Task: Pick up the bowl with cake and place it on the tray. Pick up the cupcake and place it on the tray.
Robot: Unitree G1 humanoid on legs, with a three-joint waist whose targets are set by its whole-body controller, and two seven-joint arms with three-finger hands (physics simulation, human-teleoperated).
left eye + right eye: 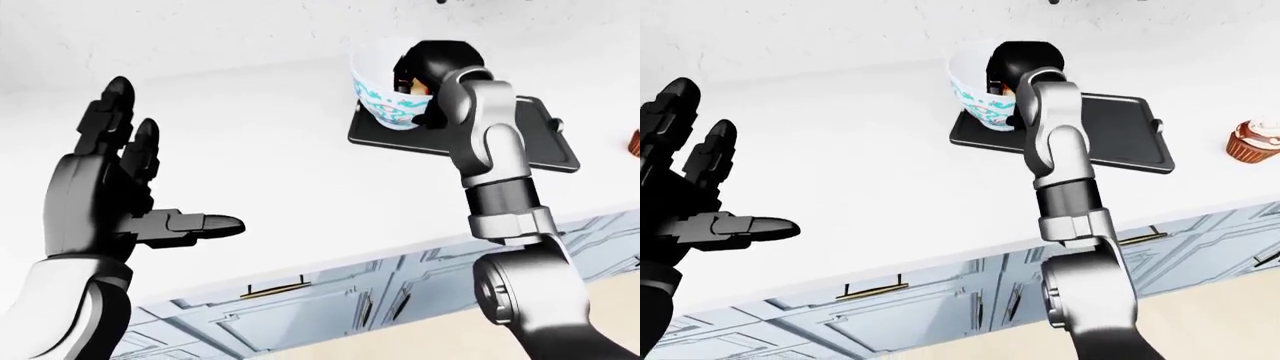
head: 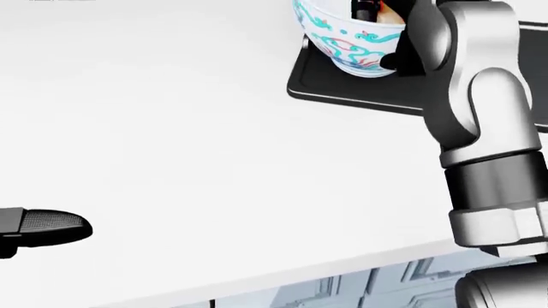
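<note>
A white bowl [image 1: 382, 94] with teal and red patterns, cake inside, hangs over the left end of the black tray [image 1: 540, 146]. My right hand [image 1: 422, 94] is shut on its rim, fingers inside and thumb [image 2: 394, 61] on the outer wall. Whether the bowl touches the tray I cannot tell. The cupcake [image 1: 1252, 141], brown with white frosting, stands on the counter to the right of the tray. At the left, my left hand [image 1: 165, 176] is raised, open and holding nothing, palm turned to the right.
The white counter [image 1: 260, 172] runs across the views, its near edge [image 1: 940, 262] slanting up to the right. Pale blue cabinet fronts [image 1: 890, 315] with brass handles lie below it. My right forearm [image 2: 488, 160] crosses the tray's near side.
</note>
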